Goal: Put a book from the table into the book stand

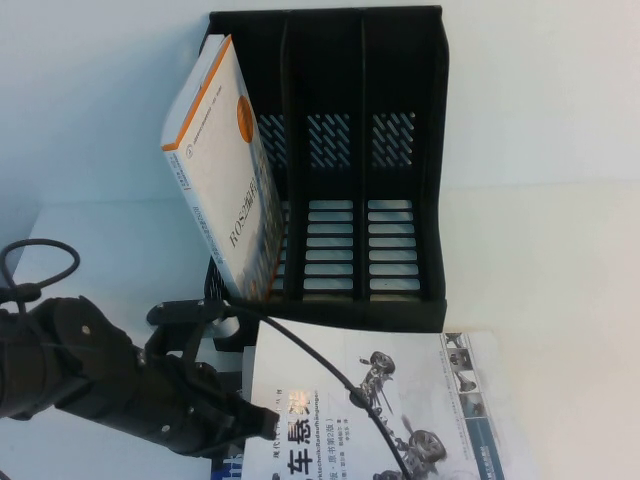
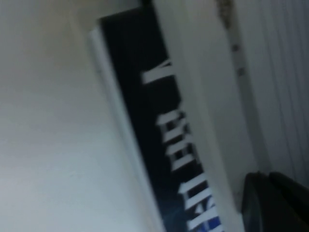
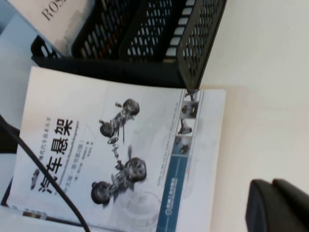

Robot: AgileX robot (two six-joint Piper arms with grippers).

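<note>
**Suspension paperback flat on another book, just in front of stand; left gripper at the middle of its left edge**

Large thin white paperback point(image 1: 390, 410) with black Chinese title, grey car-suspension pictures and a blue-grey strip along one edge: lying flat, cover up, on another, dark-spined book on the plain white flat tabletop point(image 1: 540, 250). Far edge just beside the front lip of the black plastic three-compartment upright file holder point(image 1: 355, 150); touching or not, cannot tell. Not in any compartment.

Stand upright on the table, slotted back and bottom visible. Middle and right compartments hold nothing. Left compartment holds a thick white book with orange band and orange circle point(image 1: 225, 170), standing on end and tilted, top leaning out to the left past the stand's side wall.

Left gripper point(image 1: 205, 320): low over the table at the middle of the paperback's left edge, just in front of the stand's left end. Black arm reaching in from the lower left, a black cable point(image 1: 330, 370) looping across the paperback's cover. Jaws: cannot tell whether apart or together; fingertips not distinguishable. Left wrist view blurred: only a dark band with white lettering point(image 2: 178, 145) between pale surfaces, and a dark gripper part point(image 2: 275, 203) at the frame corner.

Right gripper point(image 3: 277, 205): outside the high view; a black part shows at the corner of its own wrist view, well above the table, to the right of the paperback. Jaws together, nothing between them. Same view shows paperback, stand front and cable.
</note>
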